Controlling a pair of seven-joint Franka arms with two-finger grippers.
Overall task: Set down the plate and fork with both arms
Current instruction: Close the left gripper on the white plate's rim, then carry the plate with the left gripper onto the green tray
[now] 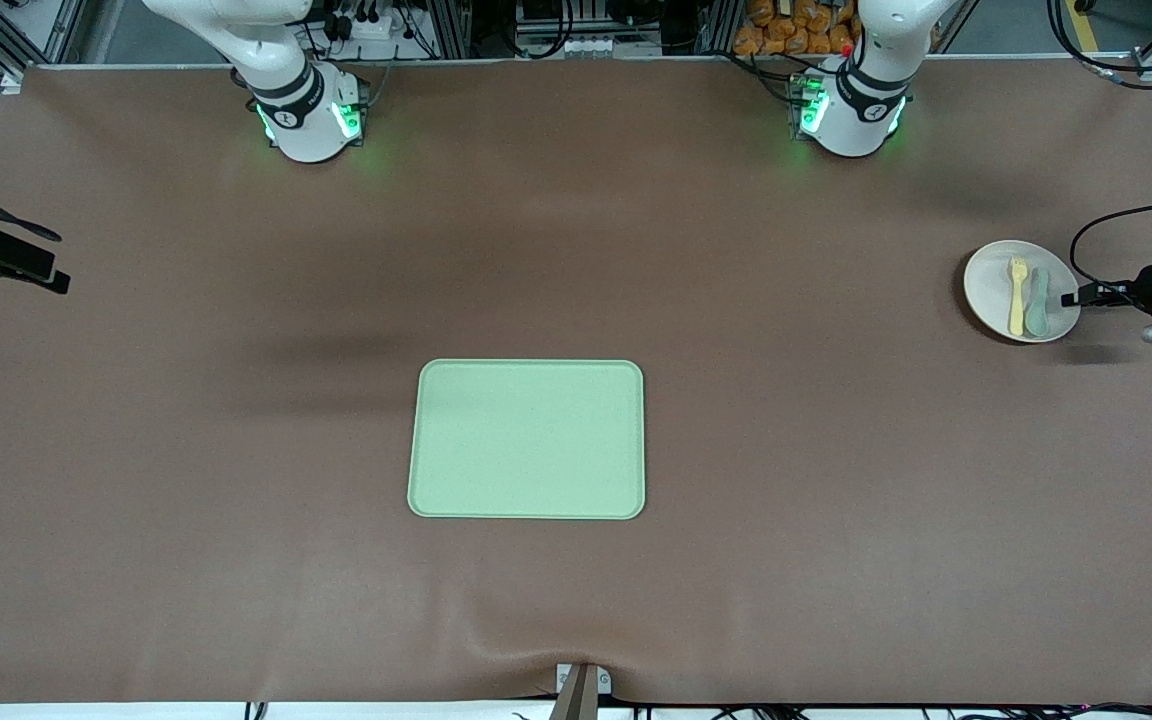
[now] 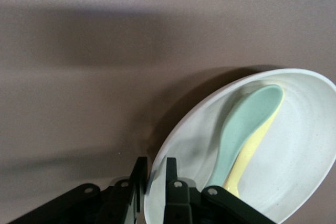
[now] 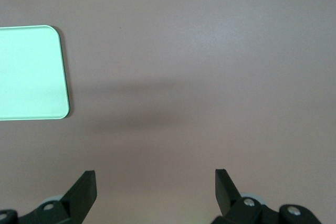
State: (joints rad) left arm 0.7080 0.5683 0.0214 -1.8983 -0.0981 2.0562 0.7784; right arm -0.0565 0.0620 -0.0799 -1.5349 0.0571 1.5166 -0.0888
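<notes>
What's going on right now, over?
Left gripper closing on plate rim; fork and spoon in it. Right gripper open, waiting over cloth. Tray bare.

Left arm's black two-finger gripper (image 1: 1071, 298) low at the left arm's end of the table, fingers (image 2: 170, 182) closing on the rim of the round cream plate (image 2: 294, 171). Right arm's black two-finger gripper (image 3: 155, 188) raised above the table, fingers spread wide, waiting.
</notes>
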